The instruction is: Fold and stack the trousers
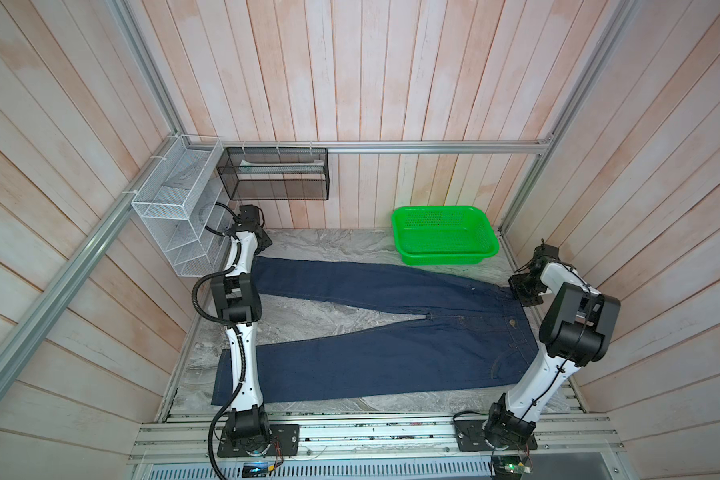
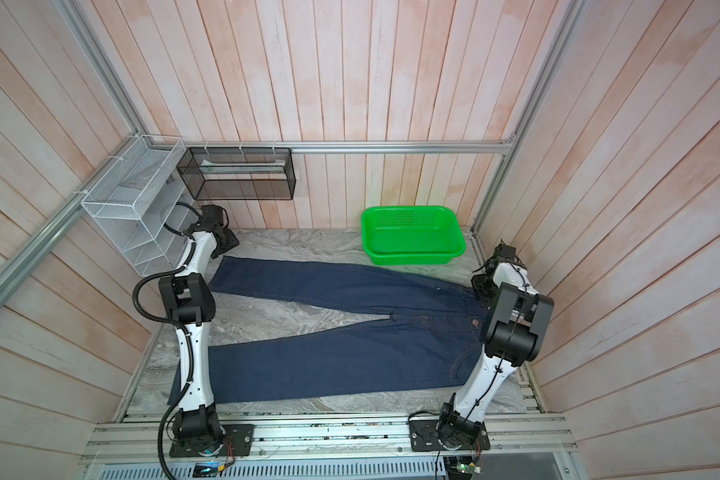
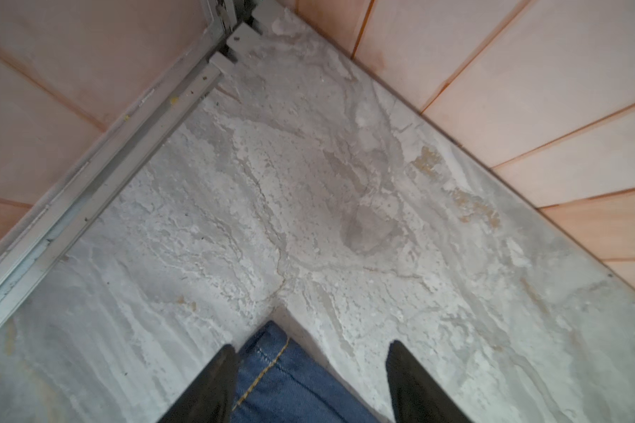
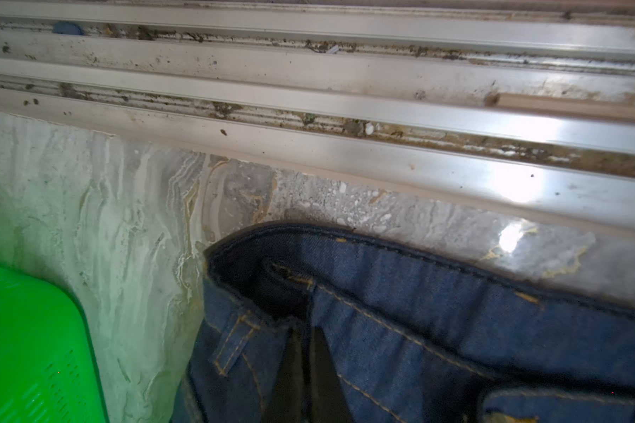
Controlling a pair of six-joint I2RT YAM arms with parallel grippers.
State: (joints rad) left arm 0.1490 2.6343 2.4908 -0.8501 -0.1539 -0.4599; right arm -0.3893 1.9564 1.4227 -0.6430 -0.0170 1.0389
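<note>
Currently the trousers (image 1: 391, 361) lie spread flat on the marble surface (image 1: 321, 245), with the waist on the right arm's side and the legs reaching to the left arm's side. The left gripper (image 3: 312, 346) stands rather wide, and the hem corner of the far leg lies between its fingers, not clamped. The right gripper (image 4: 306, 331) is closed, its tips at the denim just under the waistband, beside a belt loop (image 4: 235, 337). Whether cloth is pinched, I cannot tell.

Left pincer (image 3: 310, 370) spread wide, trousers (image 3: 290, 384) hem corner between its fingers (image 3: 213, 388), marble tabletop (image 3: 308, 201), pink plank walls (image 3: 528, 91)
</note>
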